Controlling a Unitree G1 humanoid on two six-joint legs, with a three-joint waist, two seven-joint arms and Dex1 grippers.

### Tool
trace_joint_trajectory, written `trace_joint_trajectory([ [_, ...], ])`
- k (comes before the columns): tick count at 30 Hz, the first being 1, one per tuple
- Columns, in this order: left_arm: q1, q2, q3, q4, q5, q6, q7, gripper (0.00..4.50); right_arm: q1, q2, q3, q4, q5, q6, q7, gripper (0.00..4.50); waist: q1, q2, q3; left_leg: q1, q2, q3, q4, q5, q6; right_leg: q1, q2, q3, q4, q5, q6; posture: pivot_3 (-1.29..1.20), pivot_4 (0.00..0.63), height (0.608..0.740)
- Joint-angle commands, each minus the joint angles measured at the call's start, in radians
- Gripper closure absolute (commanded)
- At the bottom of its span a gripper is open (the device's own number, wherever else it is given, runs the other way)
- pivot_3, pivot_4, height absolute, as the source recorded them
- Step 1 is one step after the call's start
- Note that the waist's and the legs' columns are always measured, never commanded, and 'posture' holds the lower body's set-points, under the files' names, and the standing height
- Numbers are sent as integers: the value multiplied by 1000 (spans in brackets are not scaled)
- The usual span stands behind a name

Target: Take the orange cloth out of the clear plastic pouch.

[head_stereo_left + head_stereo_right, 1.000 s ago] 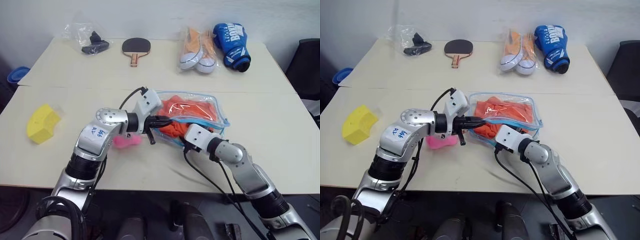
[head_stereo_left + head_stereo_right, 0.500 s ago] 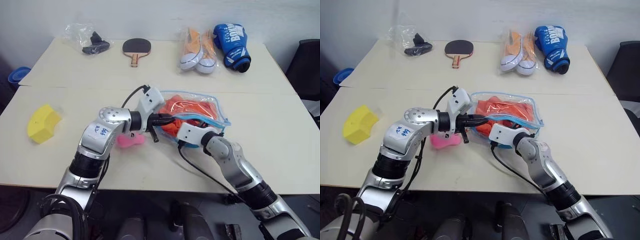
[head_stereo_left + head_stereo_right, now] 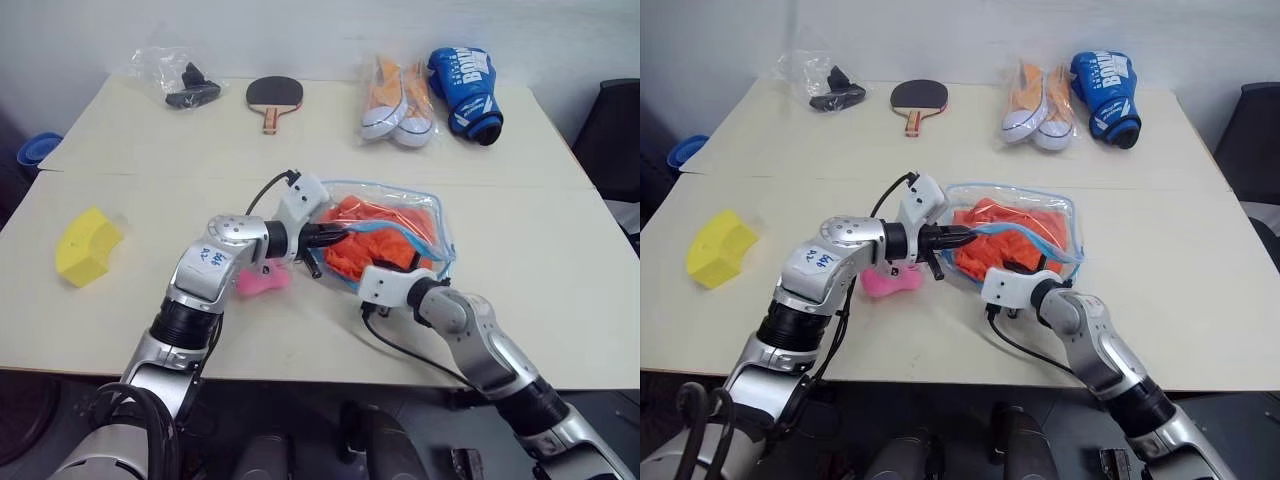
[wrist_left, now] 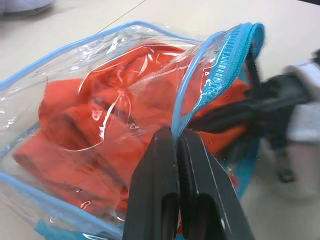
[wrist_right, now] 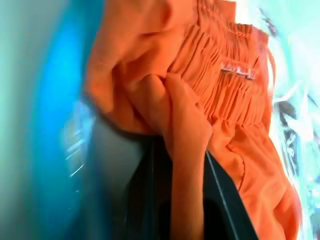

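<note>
Pouch (image 3: 425,215), frame centre: left end effector (image 4: 176,137) clenched on its zipper rim. Cloth (image 3: 375,235): right end effector (image 5: 172,165) pinching a fold. Advice: hold rim steady, draw cloth slowly outward.

Both arms converge at the clear plastic pouch (image 3: 400,225): the left gripper (image 4: 176,137) pinches the blue zipper edge at its mouth, while the right gripper (image 5: 175,150), inside that mouth, is clamped on a fold of the orange cloth (image 5: 210,100)
</note>
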Motion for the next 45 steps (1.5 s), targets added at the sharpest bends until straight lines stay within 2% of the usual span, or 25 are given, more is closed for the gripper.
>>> trace_joint_trajectory([
  [1, -53, -29, -6, 95, 65, -75, 71, 4500, 46, -43, 7, -115, 5, -68, 63, 4473, 0, 0, 0, 0, 0, 0, 0, 0, 0, 0, 0, 0, 0, 0, 0, 0, 150, 740],
  [13, -170, -58, -18, 432, 192, -326, 134, 4500, 172, -199, -102, -230, 162, -328, 196, 4473, 3, 0, 0, -1, 0, 0, 0, 0, 0, 0, 0, -1, -5, 0, 0, 0, 150, 740],
  [19, -224, 4, -18, 589, 262, -458, 155, 4500, 237, -300, -175, -245, 315, -528, 279, 4473, 5, 0, 0, -1, -1, 0, -1, 0, 0, 0, 0, -2, -5, 0, 0, 0, 150, 740],
  [25, -246, 100, -47, 668, 303, -575, 152, 4500, 241, -384, -219, -127, 292, -721, 281, 4473, 3, -1, 0, 0, -1, 1, -1, 0, 0, 0, 0, -1, -6, 0, 1, 0, 150, 740],
  [31, -290, 138, -66, 756, 329, -674, 193, 4500, 206, -347, -169, -145, 358, -750, 318, 4473, 4, -1, 0, 0, 0, 1, -1, 0, 0, 0, 0, -2, -5, 1, 1, 0, 150, 740],
  [34, -290, 77, -42, 710, 269, -660, 138, 4500, 109, -278, -123, -88, 273, -761, 296, 4473, 3, -1, 0, 0, 0, 1, -1, 0, 0, 0, 0, -2, -5, 1, 1, 0, 150, 740],
  [38, -219, -21, -70, 505, 231, -601, 48, 4500, -14, -209, -66, 21, 193, -760, 304, 4473, 0, -1, 0, 0, 0, 1, -1, 0, 0, -1, 1, -2, -4, 1, 1, 0, 150, 740],
  [45, -133, -100, -81, 248, 199, -479, -40, 4500, -47, -175, -36, 117, 197, -699, 349, 4473, 5, -1, 0, -5, 0, 0, 1, 0, 1, 0, -1, -6, -6, 2, 2, 0, 150, 740],
])
